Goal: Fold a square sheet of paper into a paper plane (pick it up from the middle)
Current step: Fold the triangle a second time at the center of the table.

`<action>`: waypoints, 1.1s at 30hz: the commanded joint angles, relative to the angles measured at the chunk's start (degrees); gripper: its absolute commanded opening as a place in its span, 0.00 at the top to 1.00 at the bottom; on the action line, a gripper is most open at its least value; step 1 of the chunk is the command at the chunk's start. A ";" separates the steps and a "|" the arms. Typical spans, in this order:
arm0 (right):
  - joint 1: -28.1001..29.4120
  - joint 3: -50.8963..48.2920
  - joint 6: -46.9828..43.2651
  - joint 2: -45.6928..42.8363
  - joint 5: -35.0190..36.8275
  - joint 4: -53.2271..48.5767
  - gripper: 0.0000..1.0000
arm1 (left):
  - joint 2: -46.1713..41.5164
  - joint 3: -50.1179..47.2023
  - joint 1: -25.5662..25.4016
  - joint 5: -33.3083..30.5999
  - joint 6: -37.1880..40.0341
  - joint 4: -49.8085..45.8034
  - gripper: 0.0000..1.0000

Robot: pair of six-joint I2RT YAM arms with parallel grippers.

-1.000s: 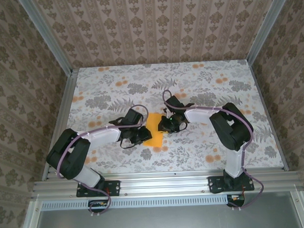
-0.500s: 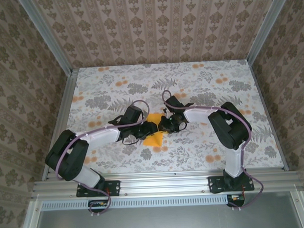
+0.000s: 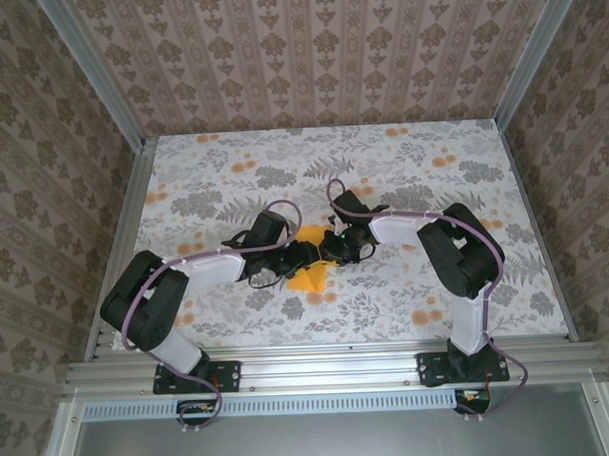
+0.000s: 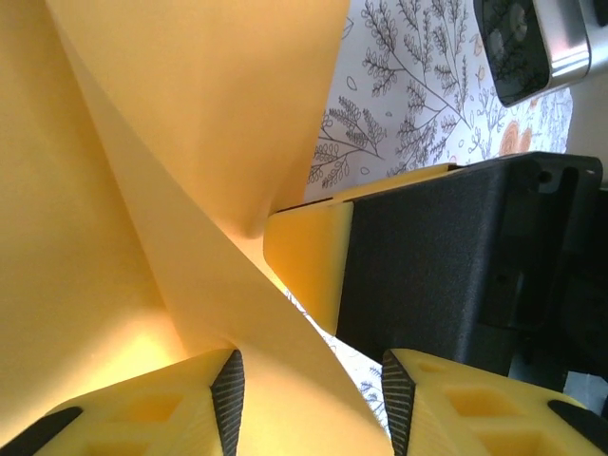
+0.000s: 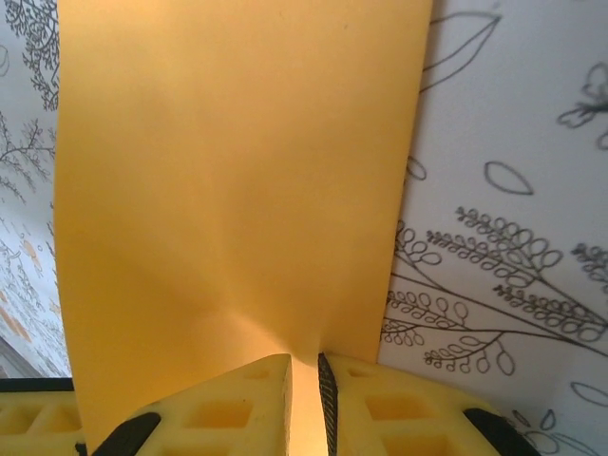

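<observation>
The square sheet of paper (image 3: pixel 307 277) is bright orange and lies creased mid-table between both grippers. My right gripper (image 3: pixel 329 252) is shut on its edge; in the right wrist view the sheet (image 5: pixel 237 171) spreads away from the pinching jaws of the right gripper (image 5: pixel 304 366). My left gripper (image 3: pixel 290 258) faces it from the left. In the left wrist view the left gripper (image 4: pixel 309 385) stands open, a raised fold of the paper (image 4: pixel 190 114) running loosely between its pads, and the right gripper's yellow finger (image 4: pixel 306 261) is close ahead. The paper plane is out of view.
The floral-print tablecloth (image 3: pixel 412 164) covers the table, with small printed orange flowers (image 3: pixel 421 316). Patterned walls and metal rails (image 3: pixel 134 204) enclose the left, back and right sides. Both arms reach in toward the centre.
The left gripper's jaws have opened and it has shifted slightly right over the paper. The sheet went from a flat rectangle to a raised, creased shape. The right gripper kept its grip.
</observation>
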 commanded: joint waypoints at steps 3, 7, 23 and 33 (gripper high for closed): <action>-0.13 -1.63 1.10 1.56 0.81 -1.47 0.79 | 1.71 0.71 0.44 0.75 -1.69 3.86 0.52; -0.52 -1.85 1.42 1.35 0.07 -0.75 0.80 | 2.31 -0.35 1.06 0.60 -3.39 5.83 0.55; -1.46 -3.30 4.00 2.12 -0.91 0.72 0.85 | 3.16 -2.17 1.43 -2.04 -6.94 8.51 0.69; -2.91 -5.92 5.83 -1.61 -5.83 8.91 0.81 | 3.95 -2.21 1.41 -2.74 -7.89 8.30 0.71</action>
